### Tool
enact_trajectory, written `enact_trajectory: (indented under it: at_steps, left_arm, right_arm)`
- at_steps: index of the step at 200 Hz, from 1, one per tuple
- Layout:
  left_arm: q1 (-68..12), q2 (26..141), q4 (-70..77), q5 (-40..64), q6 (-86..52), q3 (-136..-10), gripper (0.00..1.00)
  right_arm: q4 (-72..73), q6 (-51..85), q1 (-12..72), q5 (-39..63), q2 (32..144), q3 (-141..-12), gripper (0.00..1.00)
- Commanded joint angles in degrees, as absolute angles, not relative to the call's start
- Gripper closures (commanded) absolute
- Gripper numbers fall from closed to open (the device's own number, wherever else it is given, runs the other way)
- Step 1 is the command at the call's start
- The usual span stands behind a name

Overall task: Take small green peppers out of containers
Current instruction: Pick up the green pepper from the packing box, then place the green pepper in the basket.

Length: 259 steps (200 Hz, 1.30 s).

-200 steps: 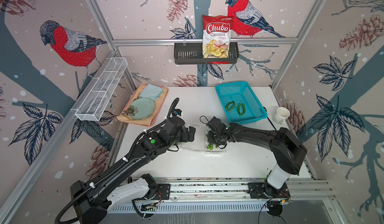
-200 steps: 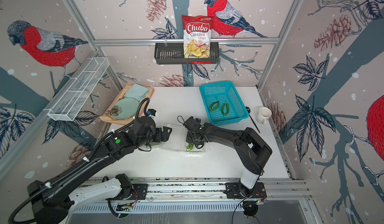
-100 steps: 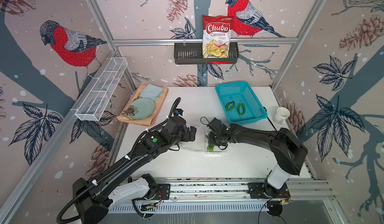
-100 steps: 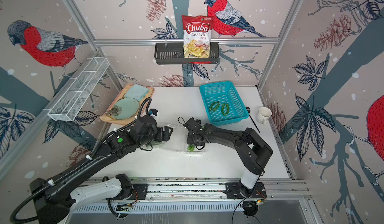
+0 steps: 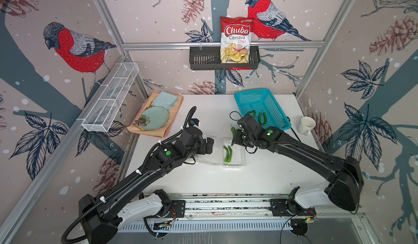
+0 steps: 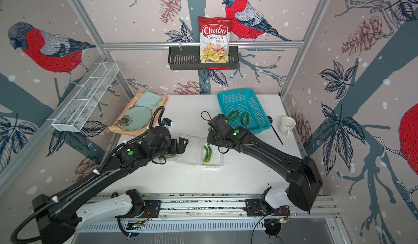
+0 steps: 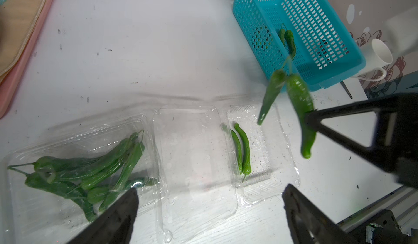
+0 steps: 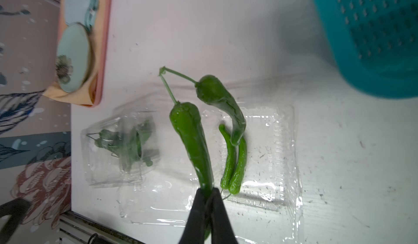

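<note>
both top views: found the right gripper (image 5: 234, 138) clamped on a joined pair of peppers (image 5: 233, 131) at centre frame, held just above the far edge of the open container (image 5: 241, 162); judged raised clear for a carry toward the turquoise basket (image 5: 251, 95) at upper right, with two curled pairs of peppers (image 5: 262, 117) already inside. counted two remaining peppers (image 5: 227, 155) lying side by side in the tray. noted the left gripper (image 5: 209, 144) left of centre, jaws wide apart, holding nothing, hovering by the folded-back lid (image 5: 209, 159); probably placed there to steady the clamshell or to start on the next box. left wrist view: saw the left fingers (image 7: 117, 211) spread far apart over the lid, touching no pepper; logged the second container (image 7: 24, 204) just beside it, lid apparently down over a heap of peppers (image 7: 95, 168), untouched. confirmed the pair hanging in air, clear of the tray. right wrist view: saw fingertips (image 8: 199, 200) pressed together low on one pepper only, the other dangling by stems joined at the top; judged a thin grip, likely to swing or slip on a fast move. estimated task well short of done.
</note>
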<state>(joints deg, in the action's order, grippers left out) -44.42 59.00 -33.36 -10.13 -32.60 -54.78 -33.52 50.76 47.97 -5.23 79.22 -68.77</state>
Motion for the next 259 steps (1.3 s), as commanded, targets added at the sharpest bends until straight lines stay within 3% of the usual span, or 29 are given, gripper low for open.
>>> enact_trajectory:
  at_steps: [1, 56, 112, 199, 214, 239, 259]
  left_arm:
    - [-44.4, 59.9, -32.2, -10.3, -32.4, -55.6, 0.04]
    - [-44.4, 63.3, -32.5, -8.4, -32.6, -56.9, 0.04]
    - [-44.4, 66.4, -35.1, -9.3, -30.1, -62.7, 0.04]
    - [-44.4, 67.3, -36.6, -8.9, -32.5, -64.2, 0.04]
    - [-44.4, 67.5, -36.5, -9.0, -33.1, -64.7, 0.05]
    - [-44.5, 67.4, -36.0, -9.3, -34.1, -64.4, 0.05]
    - [-44.5, 66.8, -34.8, -9.1, -35.1, -63.6, 0.05]
  right_arm:
    - [-33.8, 46.4, 45.2, -10.4, 76.2, -71.5, 0.92]
    - [-22.6, 37.0, 27.4, -12.2, 72.9, -66.2, 0.92]
    - [-10.9, 30.4, 13.5, -8.3, 83.7, -60.6, 0.92]
    - [-12.3, 29.6, 14.5, -5.4, 107.5, -70.8, 0.91]
    - [-14.5, 29.9, 15.5, -6.3, 109.4, -72.2, 0.79]
    - [-20.9, 30.8, 16.6, -8.4, 109.7, -75.3, 0.37]
    - [-24.8, 31.8, 18.5, -12.1, 105.3, -75.3, 0.26]
